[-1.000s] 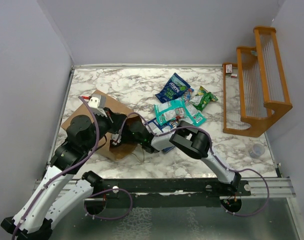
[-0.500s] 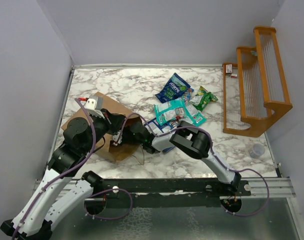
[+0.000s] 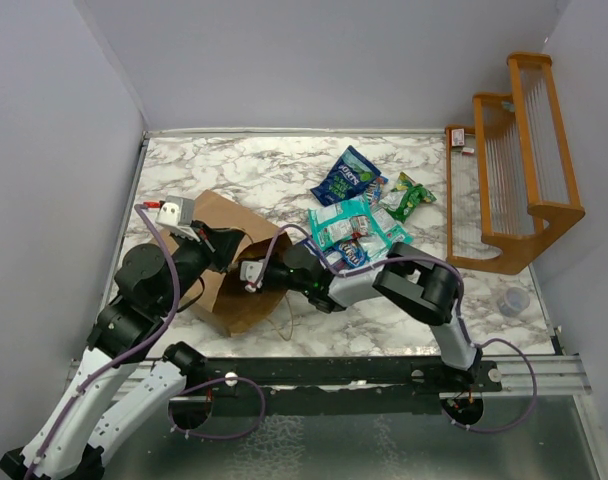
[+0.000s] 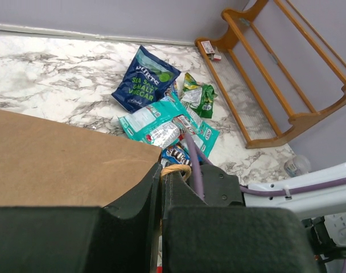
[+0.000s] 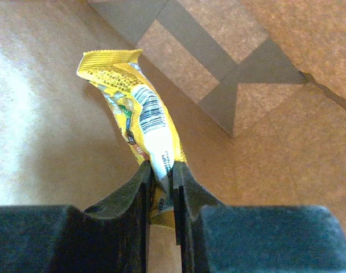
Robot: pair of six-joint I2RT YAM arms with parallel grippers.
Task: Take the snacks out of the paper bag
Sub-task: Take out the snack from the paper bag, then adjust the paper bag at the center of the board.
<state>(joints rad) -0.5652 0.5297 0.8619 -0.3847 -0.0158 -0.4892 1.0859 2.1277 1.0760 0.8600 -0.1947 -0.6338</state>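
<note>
The brown paper bag (image 3: 224, 290) lies on its side at the left of the table, its mouth toward the right. My left gripper (image 3: 227, 246) is shut on the bag's upper rim and twisted handle (image 4: 176, 169); the bag's side (image 4: 59, 159) fills the lower left of the left wrist view. My right gripper (image 3: 256, 275) is in the bag's mouth, shut on a yellow snack packet (image 5: 139, 114), with the brown bag interior (image 5: 264, 142) all round. On the table lie a dark blue packet (image 3: 346, 176), a green packet (image 3: 408, 197) and teal packets (image 3: 349, 225).
An orange wooden rack (image 3: 514, 160) stands at the back right, with a small box (image 3: 459, 138) at its back left corner and a clear plastic cup (image 3: 512, 302) in front of it. The side walls stand close to the table's edges.
My right arm has drawn back to the right, out toward the bag's mouth. My left gripper has moved left and up with the bag's rim, and the bag has opened wider.
</note>
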